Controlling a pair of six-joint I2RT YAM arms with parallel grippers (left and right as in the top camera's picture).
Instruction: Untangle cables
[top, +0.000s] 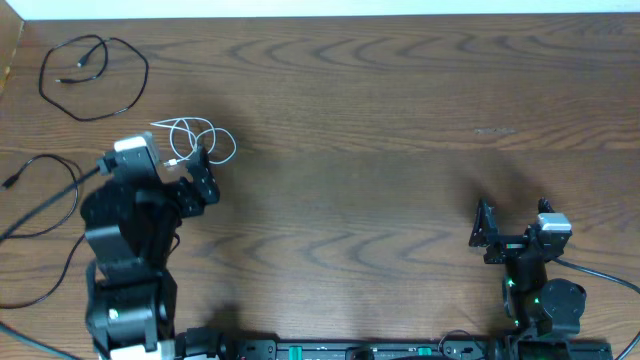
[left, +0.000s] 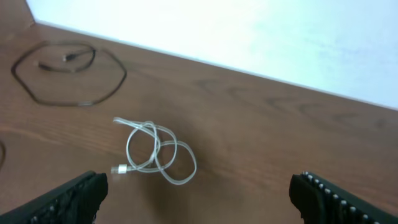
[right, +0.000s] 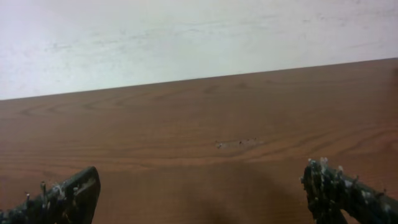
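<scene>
A thin white cable (top: 197, 140) lies in a small knotted coil on the wooden table, its plug end toward the left; it also shows in the left wrist view (left: 157, 153). A thin black cable (top: 93, 77) lies in a wide loop at the far left corner, apart from the white one, and also shows in the left wrist view (left: 68, 73). My left gripper (top: 196, 175) is open and empty, just short of the white coil (left: 199, 196). My right gripper (top: 487, 232) is open and empty at the front right, over bare wood (right: 202, 193).
A thicker black wire (top: 40, 215) runs across the table's left edge beside the left arm. A small scuff mark (top: 492, 131) is on the wood at the right. A white wall (right: 186, 37) rises behind the table's far edge.
</scene>
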